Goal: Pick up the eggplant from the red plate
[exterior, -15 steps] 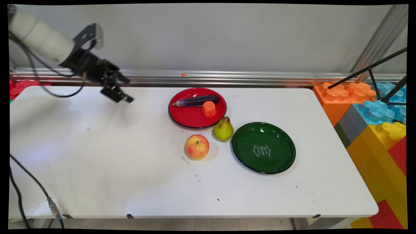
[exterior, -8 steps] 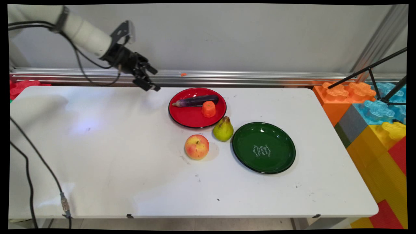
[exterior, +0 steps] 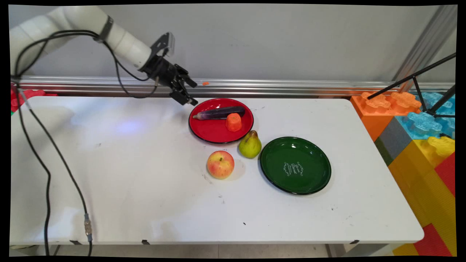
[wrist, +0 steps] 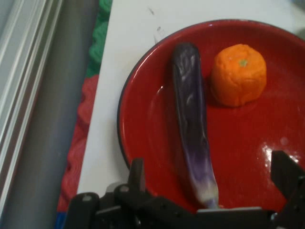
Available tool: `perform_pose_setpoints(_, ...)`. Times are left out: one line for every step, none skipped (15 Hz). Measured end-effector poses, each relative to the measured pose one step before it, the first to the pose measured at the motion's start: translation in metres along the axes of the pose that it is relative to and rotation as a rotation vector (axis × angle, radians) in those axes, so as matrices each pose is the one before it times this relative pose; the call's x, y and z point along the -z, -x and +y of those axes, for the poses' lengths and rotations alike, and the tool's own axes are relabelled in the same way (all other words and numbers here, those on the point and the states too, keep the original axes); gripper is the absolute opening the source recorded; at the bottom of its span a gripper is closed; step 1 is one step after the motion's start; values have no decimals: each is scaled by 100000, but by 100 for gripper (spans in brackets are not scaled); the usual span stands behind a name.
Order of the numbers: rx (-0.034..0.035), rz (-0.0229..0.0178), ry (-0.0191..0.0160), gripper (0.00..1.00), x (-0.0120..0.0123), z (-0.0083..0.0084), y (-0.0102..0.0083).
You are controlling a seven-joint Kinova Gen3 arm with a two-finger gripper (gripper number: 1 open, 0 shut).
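Well, my jaws stand wide open with nothing between them. They hang above the far edge of the worktop, just off the left rim of the red plate. In the hand view one of my fingers shows over that rim and the other over the plate's bare middle.

The aubergine lies on the far half of the plate, which sits close to the worktop's far edge, about halfway along it. Its long axis runs nearly parallel to that edge. The pale stalk end points left, toward me, and the dark rounded end points right. From the hand it runs straight away from me, stalk end nearest.

What worries me:
- The aubergine looks smooth and round, so I judge it could roll or slip out of a squeeze placed off its middle.
- My finger over the rim could strike the rim and tip or shove the plate if I came down from where I am.
- The orange piece sits just beside the dark end. I cannot tell whether they touch, but a wide sweep might knock it.

The pear, the apple and the green plate lie nearer the front edge, well clear of me.
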Motion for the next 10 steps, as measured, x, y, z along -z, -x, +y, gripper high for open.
perform_pose_setpoints(-679,143,725,100,-597,-211,28)
perform_pose_setpoints(-701,190,914,100,-882,-308,110)
perform_pose_setpoints(-741,154,990,100,-967,-310,102)
perform_pose_setpoints(-565,-16,953,100,-951,-279,122)
perform_pose_setpoints(-259,-35,585,100,-698,-210,172)
perform_pose_setpoints(-135,-68,390,100,-442,-136,109)
perform_pose_setpoints(-166,-98,545,100,-595,-175,164)
perform_pose_setpoints(-76,-158,537,100,-542,-149,182)
perform_pose_setpoints(-69,-181,600,100,-614,-151,224)
perform_pose_setpoints(-98,-208,424,100,-437,-108,145)
